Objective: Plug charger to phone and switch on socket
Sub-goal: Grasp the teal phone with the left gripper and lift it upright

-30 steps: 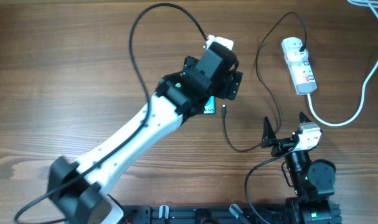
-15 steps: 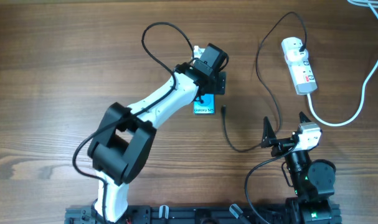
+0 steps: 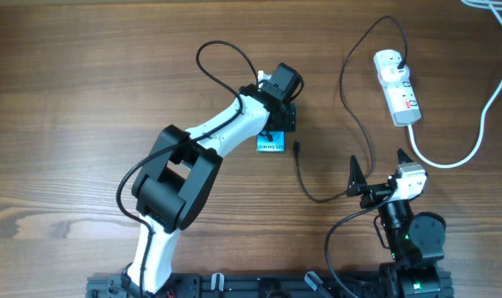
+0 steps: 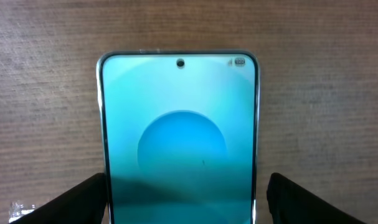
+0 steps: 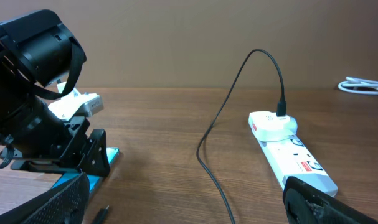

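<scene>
Overhead: left gripper (image 3: pixel 281 124) sits over the phone (image 3: pixel 270 146), near table (image 3: pixel 85 99) centre, with only the phone's 6 o'clock end and its text showing. The charger (image 3: pixel 299 170) has its plug tip (image 3: pixel 297 147) at the phone's 3 o'clock, just beside it and apart. Socket (image 3: pixel 399 101) is at the phone's 2 o'clock, well apart, with the adapter (image 3: pixel 389 60) on its 12 o'clock end and a white cord (image 3: pixel 474 141) leaving the other. Right gripper (image 3: pixel 380 165) is at the phone's 4 o'clock, jaws spread, empty. Left wrist: cyan phone (image 4: pixel 179 137) lies flat, fingers (image 4: pixel 76 202) flanking its long edges. One looks to be against an edge, a strip of table shows at the other, so it's spread around the phone, not clamped. Right wrist: fingers (image 5: pixel 58 202) are wide apart at the bottom corners with nothing between. Socket (image 5: pixel 294 155) is at 3 o'clock, cable (image 5: pixel 238 81) arching up from the adapter (image 5: pixel 273 124), tip (image 5: pixel 104 211) loose at 7 o'clock.
</scene>
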